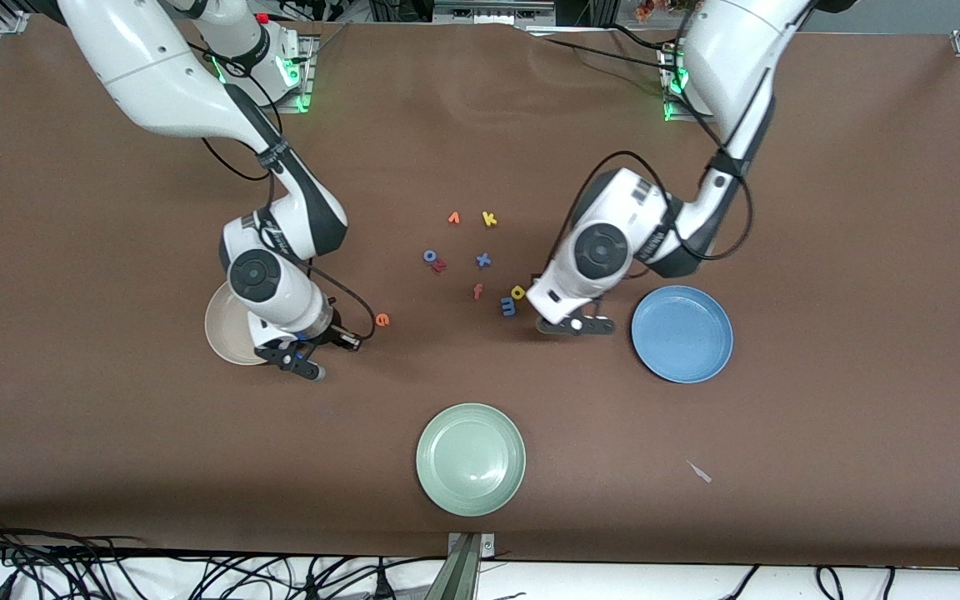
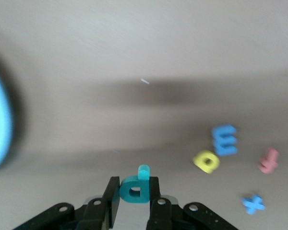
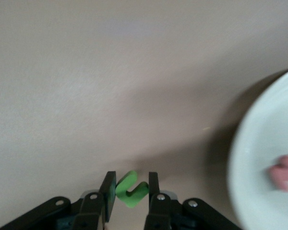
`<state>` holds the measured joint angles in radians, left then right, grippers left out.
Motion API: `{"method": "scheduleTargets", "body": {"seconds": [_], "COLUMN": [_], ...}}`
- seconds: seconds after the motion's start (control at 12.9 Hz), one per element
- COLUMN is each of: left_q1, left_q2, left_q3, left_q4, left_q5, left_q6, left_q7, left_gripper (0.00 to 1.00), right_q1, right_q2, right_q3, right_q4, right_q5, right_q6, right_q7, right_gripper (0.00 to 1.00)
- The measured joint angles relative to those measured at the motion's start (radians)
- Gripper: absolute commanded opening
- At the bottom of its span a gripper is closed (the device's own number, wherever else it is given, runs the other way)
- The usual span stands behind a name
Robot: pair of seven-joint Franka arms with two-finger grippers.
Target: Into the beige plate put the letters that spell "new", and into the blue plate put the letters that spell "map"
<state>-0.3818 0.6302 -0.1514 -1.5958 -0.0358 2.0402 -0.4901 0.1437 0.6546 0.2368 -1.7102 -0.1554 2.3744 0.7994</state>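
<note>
Item: two-arm letter-sorting scene, placed relative to the beige plate. Right gripper: jaws closed on the green n, pinched across its width; it sits low by the beige plate's rim, on the side toward the left arm's end of the table, in the front view. Contents of the beige plate: one pinkish-red piece, probably the w, though it is too blurred in the right wrist view to read the shape. Orange e: loose on the table, a little farther from the beige plate than the right gripper, toward the left arm's end. Left gripper: jaws closed on the teal-green p, its stem sticking out past the fingertips; it stands well away from the beige plate, just beside the blue plate. Blue m and yellow a: touching or nearly so, on the table just beside the left gripper on the side toward the beige plate. Remaining stock between the two arms: orange-red f, blue x, blue o, red z, yellow k; pale green plate nearest the front camera. Governing relation: each held letter lies just outside its own plate's rim, so each carry is judged a short sideways one, the n toward the beige plate and the p toward the blue plate.
</note>
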Motion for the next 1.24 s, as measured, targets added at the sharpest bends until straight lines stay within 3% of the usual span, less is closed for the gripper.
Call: {"method": "scheduleTargets", "body": {"seconds": [0.23, 0.46, 0.62, 0.85, 0.93, 1.0, 1.08, 1.24], "left_q1": [0.104, 0.168, 0.173, 0.197, 0.206, 0.213, 0.222, 0.247], "left_q2": [0.0, 0.005, 0.025, 0.047, 0.048, 0.048, 0.048, 0.048], "left_q3": [0.004, 0.004, 0.004, 0.004, 0.004, 0.003, 0.003, 0.003], "left_q4": [-0.005, -0.027, -0.036, -0.036, -0.035, -0.035, -0.035, -0.032], "left_q5": [0.046, 0.138, 0.214, 0.265, 0.265, 0.265, 0.265, 0.265], "left_q6": [-0.038, -0.06, -0.06, -0.057, -0.057, -0.057, -0.057, -0.057], "left_q7": [0.129, 0.219, 0.222, 0.229, 0.25, 0.278, 0.312, 0.386], "left_gripper": [0.12, 0.11, 0.11, 0.14, 0.21, 0.41, 0.95, 1.0], "right_q1": [-0.079, -0.129, -0.137, -0.137, -0.137, -0.137, -0.135, -0.108], "right_q2": [-0.089, -0.175, -0.205, -0.207, -0.208, -0.21, -0.211, -0.208], "right_q3": [-0.014, -0.077, -0.113, -0.115, -0.105, -0.082, -0.047, 0.015], "right_q4": [-0.031, -0.176, -0.287, -0.345, -0.342, -0.333, -0.321, -0.292], "right_q5": [0.0, 0.0, 0.0, 0.0, 0.001, 0.001, 0.001, 0.001], "right_q6": [-0.111, -0.072, 0.04, 0.117, 0.123, 0.124, 0.122, 0.116], "right_q7": [-0.195, -0.376, -0.43, -0.419, -0.392, -0.348, -0.283, -0.132], "right_gripper": [0.06, 0.13, 0.51, 0.64, 0.65, 0.68, 0.68, 0.68]}}
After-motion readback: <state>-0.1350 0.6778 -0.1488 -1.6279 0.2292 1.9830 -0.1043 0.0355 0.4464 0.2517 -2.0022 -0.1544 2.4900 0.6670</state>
